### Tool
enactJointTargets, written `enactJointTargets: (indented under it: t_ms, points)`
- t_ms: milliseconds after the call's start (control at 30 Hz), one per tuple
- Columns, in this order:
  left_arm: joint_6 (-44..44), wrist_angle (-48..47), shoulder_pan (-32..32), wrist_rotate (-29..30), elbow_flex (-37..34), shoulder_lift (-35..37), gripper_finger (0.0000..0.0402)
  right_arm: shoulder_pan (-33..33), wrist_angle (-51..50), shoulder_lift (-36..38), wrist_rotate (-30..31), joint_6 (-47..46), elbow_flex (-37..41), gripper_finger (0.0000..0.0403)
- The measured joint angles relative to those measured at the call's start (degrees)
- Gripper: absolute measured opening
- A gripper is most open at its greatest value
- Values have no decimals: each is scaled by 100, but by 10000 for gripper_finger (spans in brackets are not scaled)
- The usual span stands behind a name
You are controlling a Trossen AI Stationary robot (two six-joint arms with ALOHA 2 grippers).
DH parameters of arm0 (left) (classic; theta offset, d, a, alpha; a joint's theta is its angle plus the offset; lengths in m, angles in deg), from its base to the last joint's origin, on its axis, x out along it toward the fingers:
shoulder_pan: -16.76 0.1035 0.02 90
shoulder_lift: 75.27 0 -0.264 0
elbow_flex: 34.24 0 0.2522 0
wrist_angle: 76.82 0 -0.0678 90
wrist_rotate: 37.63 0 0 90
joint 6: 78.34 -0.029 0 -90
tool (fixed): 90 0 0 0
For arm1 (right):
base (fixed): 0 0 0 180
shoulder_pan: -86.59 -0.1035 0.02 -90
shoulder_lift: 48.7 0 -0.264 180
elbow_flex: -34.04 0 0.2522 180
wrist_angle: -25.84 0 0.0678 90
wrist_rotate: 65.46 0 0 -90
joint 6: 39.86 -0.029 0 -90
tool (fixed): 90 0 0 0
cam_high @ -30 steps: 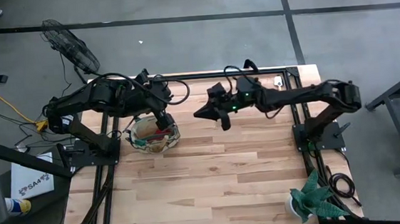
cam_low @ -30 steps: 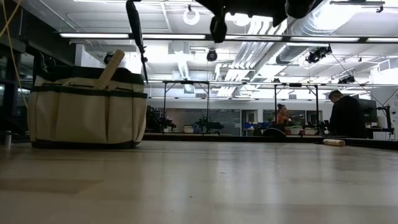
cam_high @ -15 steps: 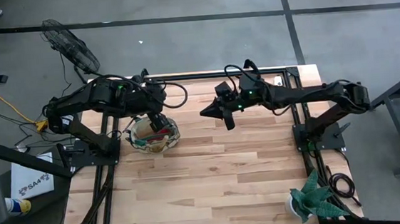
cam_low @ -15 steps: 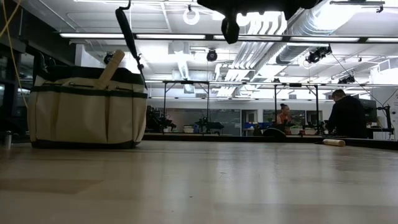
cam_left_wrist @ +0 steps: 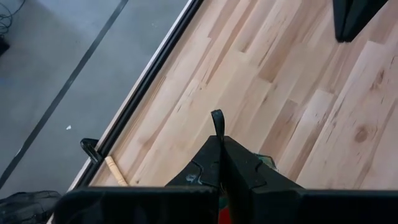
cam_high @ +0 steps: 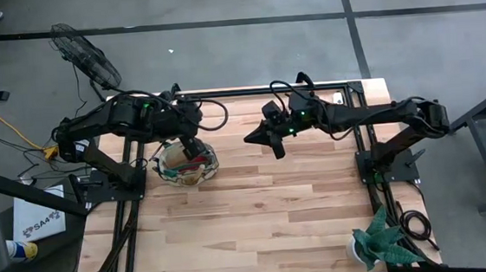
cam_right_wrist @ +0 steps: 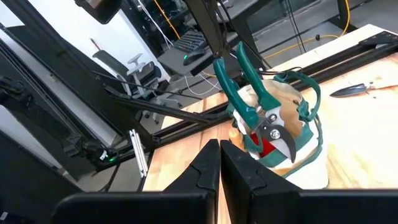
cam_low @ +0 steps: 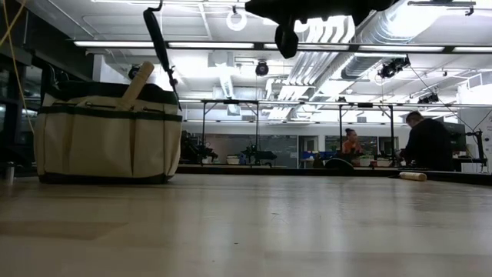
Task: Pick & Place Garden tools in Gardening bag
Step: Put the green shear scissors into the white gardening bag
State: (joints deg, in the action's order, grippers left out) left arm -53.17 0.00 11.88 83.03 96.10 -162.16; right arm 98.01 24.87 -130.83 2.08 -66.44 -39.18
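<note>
The gardening bag [cam_high: 188, 163] sits toward the left back part of the table, soft-sided and already stuffed. The left gripper [cam_high: 193, 145] hangs right above it, fingers pressed together on a thin part of the pruning shears. The green-handled shears [cam_right_wrist: 258, 99] hang from that gripper over the bag, blades down, beside a wooden handle [cam_low: 136, 82]. The shears look stiff, fairly heavy and smooth on the handles; I'd say grasp them low, near the pivot. The right gripper [cam_high: 276, 147] hovers above bare boards well to the right of the bag, fingers closed and empty. One trowel [cam_right_wrist: 356, 89] lies on the table beyond the bag; its shaft looks the best hold.
</note>
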Motion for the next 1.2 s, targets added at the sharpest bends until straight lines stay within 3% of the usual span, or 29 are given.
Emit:
enactJointTargets:
  t_ms: [433,800,933,1200]
  points:
    - [-215,726,0,13,0,-37,0,0,-153,0,-14,2,0,4]
    - [-934,1944,0,-193,0,-37,0,-4,-166,-3,-13,506,0,8]
    - [-1130,2351,0,-307,4,-105,0,-5,32,-3,-9,896,0,43]
    - [-1244,2619,0,-414,-4,-339,0,-7,607,-4,453,1431,0,175]
